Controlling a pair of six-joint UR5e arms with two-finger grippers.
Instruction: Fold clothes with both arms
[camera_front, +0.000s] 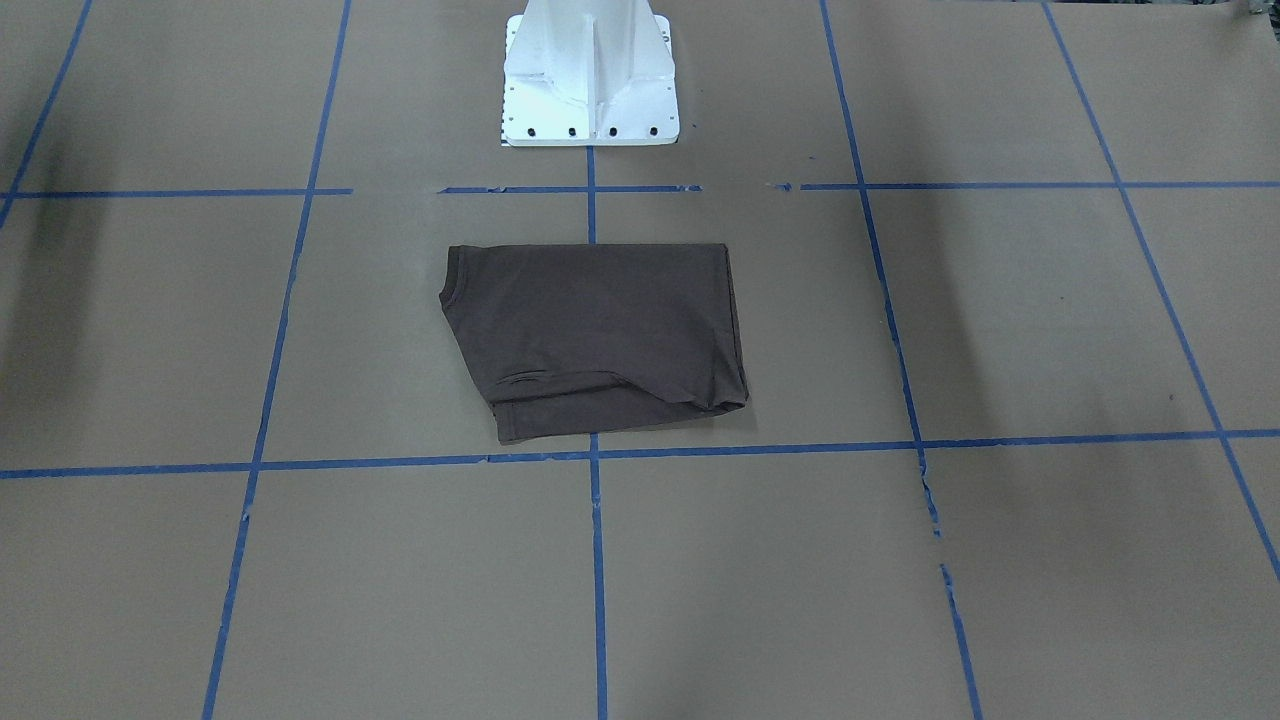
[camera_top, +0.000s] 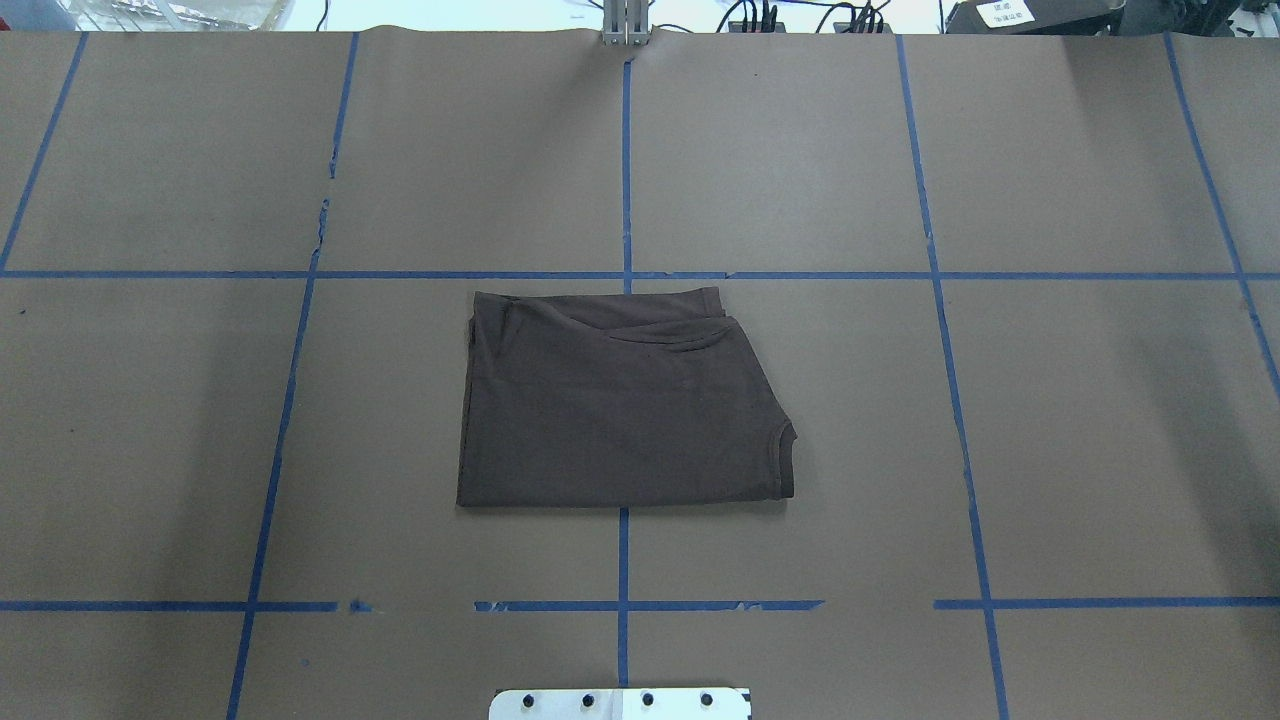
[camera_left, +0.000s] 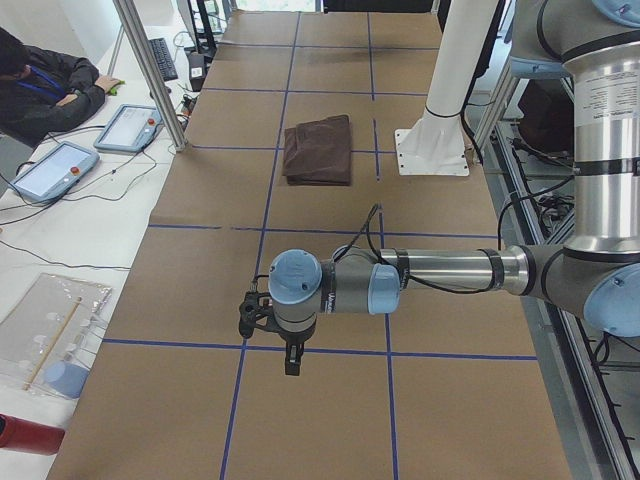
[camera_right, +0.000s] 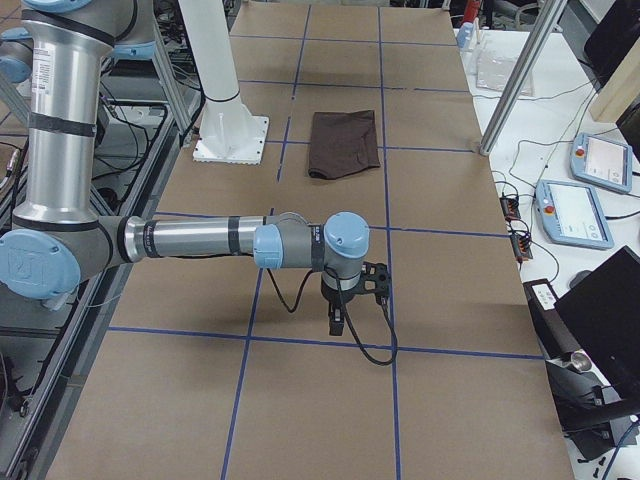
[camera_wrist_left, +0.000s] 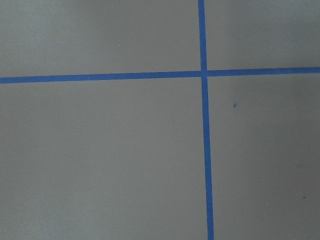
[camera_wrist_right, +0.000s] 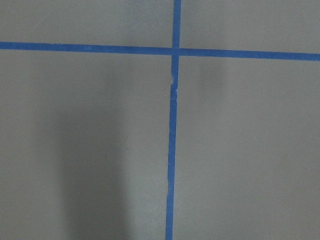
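the shirt (camera_top: 620, 400) lay folded mid-frame on the worktop (camera_top: 1050, 420). left gripper (camera_left: 289, 358) and right gripper (camera_right: 337, 318) hung well apart from it; clenched or released, i couldn't tell.

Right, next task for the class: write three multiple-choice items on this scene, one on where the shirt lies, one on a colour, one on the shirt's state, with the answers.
1. Where does the T-shirt lie?
A. On the table, in the middle, in front of the white pedestal base
B. Draped over that base
C. On the floor

2. What colour are the tape lines on the table?
A. Red
B. Blue
C. Yellow

3. What state is the T-shirt in?
A. Spread flat with both sleeves out
B. Crumpled in a heap
C. Folded into a compact block

Answers:
1 A, as the overhead view shows it lying mid-table, a little way out from the base.
2 B, as every line of the grid is blue.
3 C, as its layers are stacked into a rough rectangle with no sleeve sticking out.
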